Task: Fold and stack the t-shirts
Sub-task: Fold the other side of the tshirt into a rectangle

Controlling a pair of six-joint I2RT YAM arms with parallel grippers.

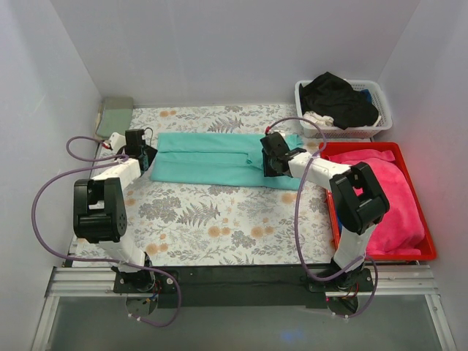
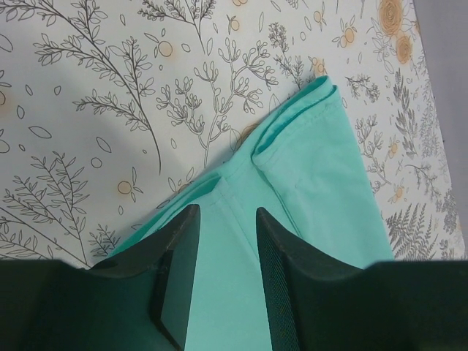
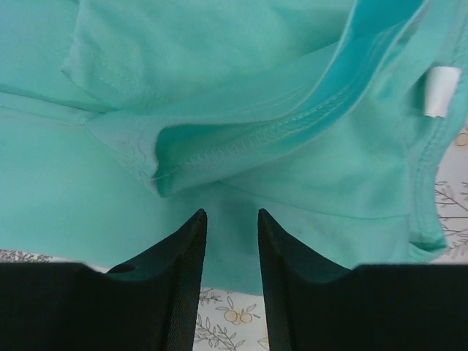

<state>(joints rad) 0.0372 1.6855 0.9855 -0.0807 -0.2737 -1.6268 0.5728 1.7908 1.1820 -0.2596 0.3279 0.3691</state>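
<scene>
Top view: teal t-shirt point(image 1: 212, 157) is folded into a long strip across the far part of the fern-print table cover point(image 1: 219, 219). Left gripper point(image 1: 146, 157) sits at its left end, right gripper point(image 1: 269, 162) at its right end. Left wrist: fingers slightly spread over the shirt's corner. Right wrist: same deal, spread a bit over teal fabric, white neck label point(image 3: 441, 91) close by.

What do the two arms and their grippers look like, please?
The left arm and right arm share white link shells and bulky black joint housings. A purple cable loops loosely from each base to the wrist. The left gripper and right gripper have two black, tapering fingers with finely textured inner faces.
</scene>
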